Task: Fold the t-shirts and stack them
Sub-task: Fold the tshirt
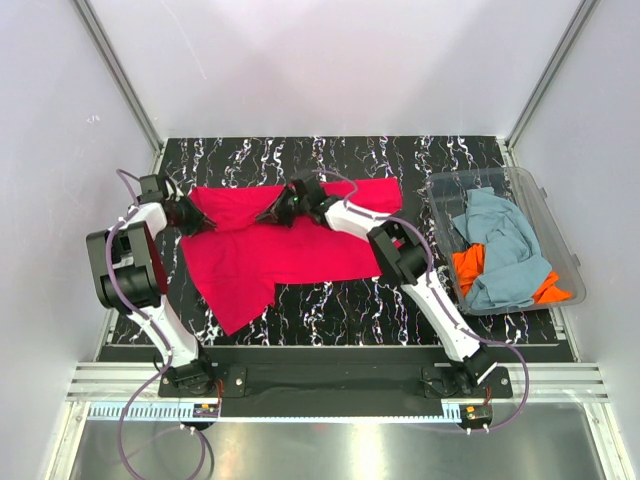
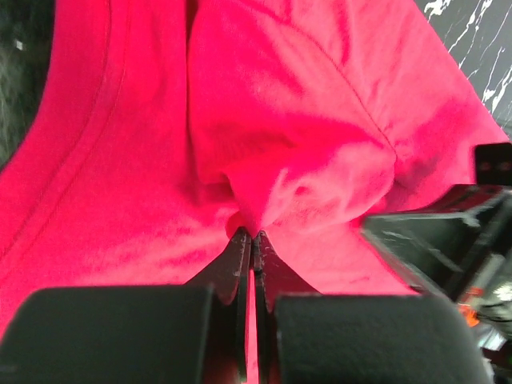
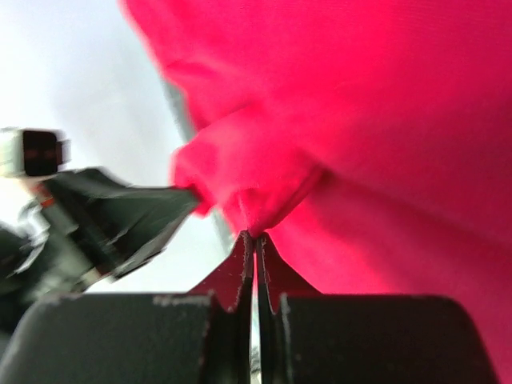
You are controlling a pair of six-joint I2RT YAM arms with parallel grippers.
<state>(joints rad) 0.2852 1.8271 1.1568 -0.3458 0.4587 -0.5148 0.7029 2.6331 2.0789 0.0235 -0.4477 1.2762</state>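
My left jaws and right jaws are both closed tight, each pinching a pucker of the red t-shirt (image 1: 290,255), which spreads over the counter (image 1: 400,300) on the near side of them. I judge the first fold barely begun and nothing stacked. The grey-blue t-shirt (image 1: 505,240) and orange t-shirt (image 1: 468,265) lie crumpled in the tub (image 1: 437,184), off to the right of my right jaws.

We see a plain crimson t-shirt (image 1: 300,255) in our black left end effector (image 2: 254,234) and right end effector (image 3: 254,234), over a white-veined black desk (image 1: 350,300).
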